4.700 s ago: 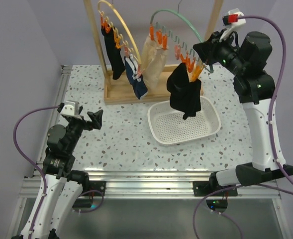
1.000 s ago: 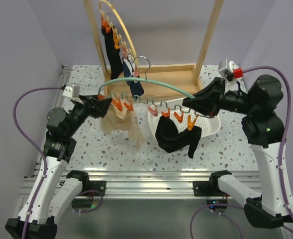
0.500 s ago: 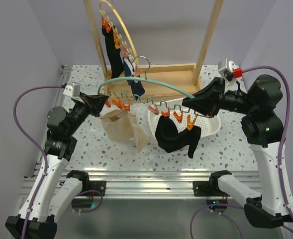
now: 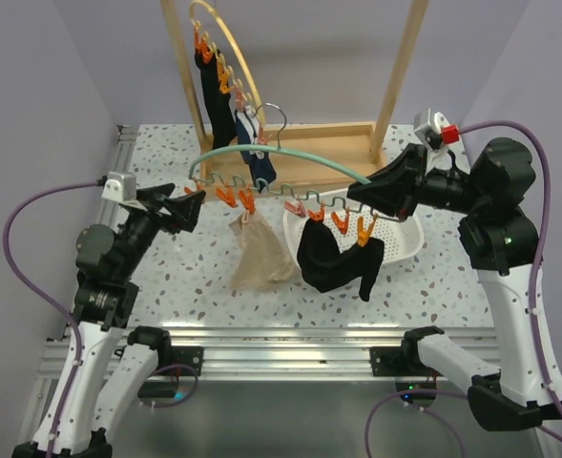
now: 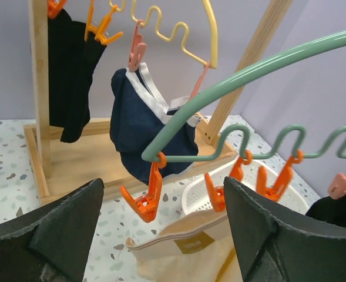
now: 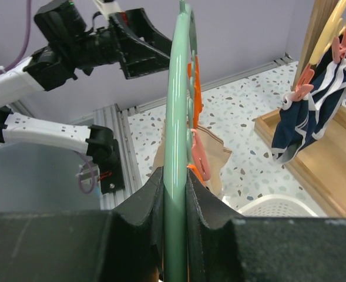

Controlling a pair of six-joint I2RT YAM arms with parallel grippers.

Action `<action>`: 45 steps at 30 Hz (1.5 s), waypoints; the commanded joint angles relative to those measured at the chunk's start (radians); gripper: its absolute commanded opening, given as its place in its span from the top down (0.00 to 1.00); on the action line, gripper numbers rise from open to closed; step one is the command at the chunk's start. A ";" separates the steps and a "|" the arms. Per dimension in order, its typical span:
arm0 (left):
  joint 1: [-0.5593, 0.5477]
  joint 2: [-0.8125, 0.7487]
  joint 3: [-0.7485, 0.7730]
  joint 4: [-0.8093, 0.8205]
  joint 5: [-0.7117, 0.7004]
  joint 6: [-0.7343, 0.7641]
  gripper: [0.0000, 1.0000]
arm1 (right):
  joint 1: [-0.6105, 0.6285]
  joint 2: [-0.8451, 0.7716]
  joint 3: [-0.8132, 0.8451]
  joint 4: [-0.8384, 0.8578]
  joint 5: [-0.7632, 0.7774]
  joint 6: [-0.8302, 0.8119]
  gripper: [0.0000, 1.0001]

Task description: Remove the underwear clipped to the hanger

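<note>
My right gripper (image 4: 369,190) is shut on the green hanger (image 4: 290,164) and holds it level above the table; in the right wrist view the bar (image 6: 175,117) runs between the shut fingers of my right gripper (image 6: 175,197). A black underwear (image 4: 333,262) hangs from orange clips near the hanger's right end. A pale beige underwear (image 4: 260,253) droops under the left clips (image 4: 238,200); I cannot tell whether a clip still holds it. My left gripper (image 4: 191,204) is open and empty just left of it. In the left wrist view the beige waistband (image 5: 190,238) lies below an empty orange clip (image 5: 143,200), between the fingers of my left gripper (image 5: 167,235).
A white basket (image 4: 406,239) stands behind the black underwear. A wooden rack (image 4: 395,76) at the back carries a yellow hanger (image 4: 225,43) with a black garment (image 4: 214,95) and a navy one with white trim (image 4: 260,160), which the left wrist view also shows (image 5: 143,126).
In the last second my left gripper has drawn back to the left and opened. The beige underwear has swung right and sagged lower. The right gripper and hanger have barely moved in that time.
</note>
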 commanded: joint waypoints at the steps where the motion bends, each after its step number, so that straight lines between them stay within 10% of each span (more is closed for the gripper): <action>1: 0.004 -0.079 0.034 -0.063 -0.055 0.020 0.13 | 0.002 0.005 0.020 0.068 0.017 -0.018 1.00; 17: 0.001 -0.108 -0.089 0.139 0.319 -0.256 0.12 | 0.161 0.058 0.039 0.030 0.209 -0.075 1.00; 45: -0.210 0.108 -0.092 0.136 -0.049 -0.127 0.17 | 0.304 0.155 0.115 0.054 0.316 -0.045 1.00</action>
